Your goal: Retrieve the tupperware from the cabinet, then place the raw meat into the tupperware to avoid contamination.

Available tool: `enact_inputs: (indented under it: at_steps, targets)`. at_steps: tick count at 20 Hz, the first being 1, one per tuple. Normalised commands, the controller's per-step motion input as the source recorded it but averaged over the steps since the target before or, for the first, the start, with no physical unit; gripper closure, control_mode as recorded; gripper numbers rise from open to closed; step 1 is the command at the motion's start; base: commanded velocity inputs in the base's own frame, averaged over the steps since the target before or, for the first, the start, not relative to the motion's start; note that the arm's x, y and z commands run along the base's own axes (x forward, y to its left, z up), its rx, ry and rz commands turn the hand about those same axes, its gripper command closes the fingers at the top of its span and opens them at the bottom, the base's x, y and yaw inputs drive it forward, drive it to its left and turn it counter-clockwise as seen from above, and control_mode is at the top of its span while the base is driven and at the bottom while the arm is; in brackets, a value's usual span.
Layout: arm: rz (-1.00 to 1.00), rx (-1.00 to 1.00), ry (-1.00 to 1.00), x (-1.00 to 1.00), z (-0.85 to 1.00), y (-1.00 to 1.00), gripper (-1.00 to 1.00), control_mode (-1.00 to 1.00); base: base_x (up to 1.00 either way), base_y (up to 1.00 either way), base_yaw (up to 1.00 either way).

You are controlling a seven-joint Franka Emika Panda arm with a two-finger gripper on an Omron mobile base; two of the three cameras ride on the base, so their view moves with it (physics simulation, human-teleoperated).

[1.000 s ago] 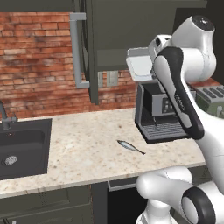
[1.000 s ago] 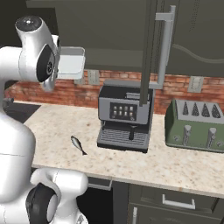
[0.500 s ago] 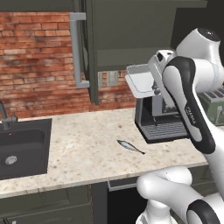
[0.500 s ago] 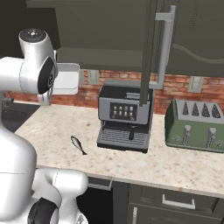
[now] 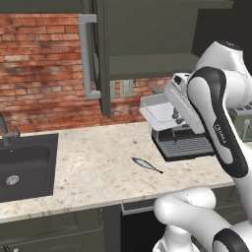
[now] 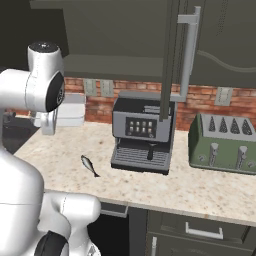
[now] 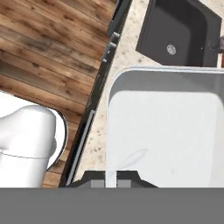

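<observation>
The tupperware (image 5: pixel 156 109) is a shallow translucent white container that hangs tilted in the air above the counter, left of the coffee machine. My gripper (image 5: pixel 172 114) is shut on its right wall. From the right the tupperware (image 6: pixel 72 110) pokes out behind my arm. In the hand view the tupperware (image 7: pixel 166 127) spreads out ahead of my gripper (image 7: pixel 111 177), which pinches its left wall. The raw meat (image 5: pixel 146 165), a small silvery fish, lies on the counter below and slightly nearer; it is the same raw meat (image 6: pixel 89 165) in the right base view. The cabinet (image 5: pixel 101 54) stands open above.
A black coffee machine (image 5: pixel 179 140) stands on the counter right under my arm. A dark sink (image 5: pixel 24 165) with a faucet (image 5: pixel 5 133) lies at the left end. A green toaster (image 6: pixel 225 142) sits at the far right. The open cabinet door (image 6: pixel 172 55) juts out over the counter.
My gripper has come down with the tupperware from just below the cabinet shelf toward the counter, ending lower and a little nearer the fish. The fish has not moved.
</observation>
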Motion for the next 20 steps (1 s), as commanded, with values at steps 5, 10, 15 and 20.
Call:
enact_inputs:
  at_steps: [5,10,15,20]
  targets:
    - [0.08,-0.05,0.11,-0.13,-0.34,0.15,1.0,-1.0,0.0,0.0,0.0]
    - [0.06,-0.09,0.02,0.08,-0.23,0.12,1.0,-1.0,0.0,0.0,0.0]
    - [0.2,-0.09,0.0,0.18,-0.26,0.2,1.0,-1.0,0.0,0.0,0.0]
    - [0.28,-0.04,0.01,0.17,-0.26,0.29,1.0,-1.0,0.0,0.0,0.0]
